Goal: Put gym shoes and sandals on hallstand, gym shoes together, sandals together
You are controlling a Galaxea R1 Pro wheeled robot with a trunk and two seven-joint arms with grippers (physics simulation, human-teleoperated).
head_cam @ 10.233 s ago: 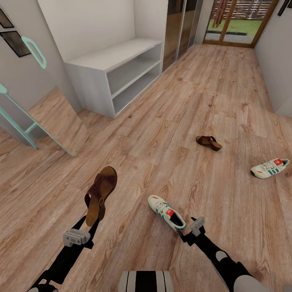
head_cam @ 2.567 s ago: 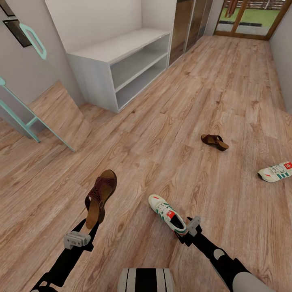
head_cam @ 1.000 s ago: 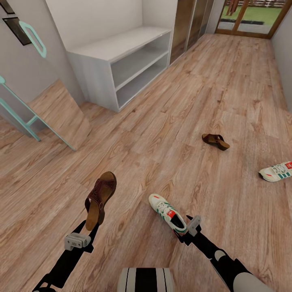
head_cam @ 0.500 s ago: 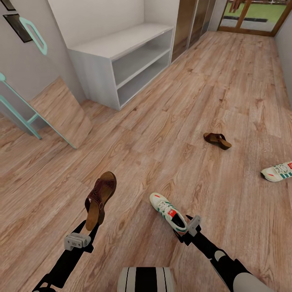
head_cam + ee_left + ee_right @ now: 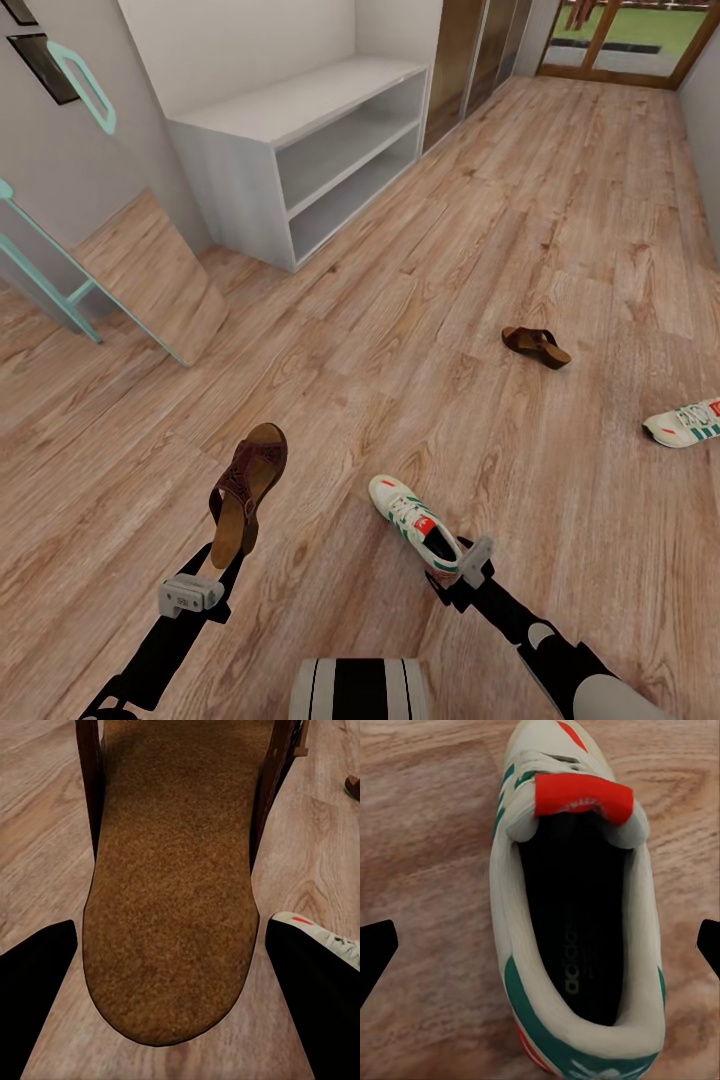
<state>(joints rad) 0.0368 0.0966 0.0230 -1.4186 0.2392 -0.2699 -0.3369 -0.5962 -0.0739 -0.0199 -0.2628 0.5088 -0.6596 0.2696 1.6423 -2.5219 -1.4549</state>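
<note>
From the head camera, the left gripper (image 5: 228,557) grips a sandal (image 5: 247,488) by its heel end, the shoe reaching forward from the fingers with its strap at the far end, raised off the floor (image 5: 420,300). The right gripper (image 5: 452,575) has a sneaker (image 5: 413,516) by the heel, toe pointing ahead and a little toward the left arm. Far ahead of the left gripper, against the wall, stands the rack (image 5: 300,150), its top and both shelves bare. Ahead and outward of the right gripper a second sandal (image 5: 536,346) lies on the planks, and further out to that side a second sneaker (image 5: 684,422) rests near the picture's edge, the two well apart. A leaning mirror (image 5: 100,290) with a mint frame stands out beyond the left gripper. In the left wrist camera, the tan footbed of the sandal (image 5: 172,892) runs straight out between the two dark fingers (image 5: 37,997), one on each side of the rounded heel, closed against its edges; just past one finger the toe of the held sneaker (image 5: 319,937) peeks in. In the right wrist camera, the sneaker (image 5: 577,915) lies between the fingers (image 5: 375,956), heel nearest, dark insole open to view, red tongue tab beyond it; only the fingertips show at the frame's sides, so contact itself cannot be made out there.
</note>
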